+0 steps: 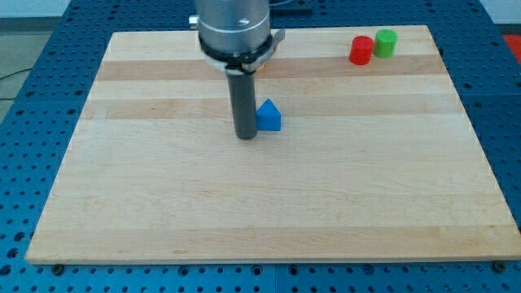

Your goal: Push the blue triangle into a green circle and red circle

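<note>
Camera view: my tip (246,137) touches blue triangle (269,116) (unlabelled).

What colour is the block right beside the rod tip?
Blue: the blue triangle, touching my tip on its right, in the camera view.

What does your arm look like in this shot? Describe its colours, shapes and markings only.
A wide grey metal cylinder at the view's top, ringed by a black collar. Below it hangs a straight dark rod, round and plain, ending at my tip. No markings are visible, and any cabling is too unclear to call.
</note>
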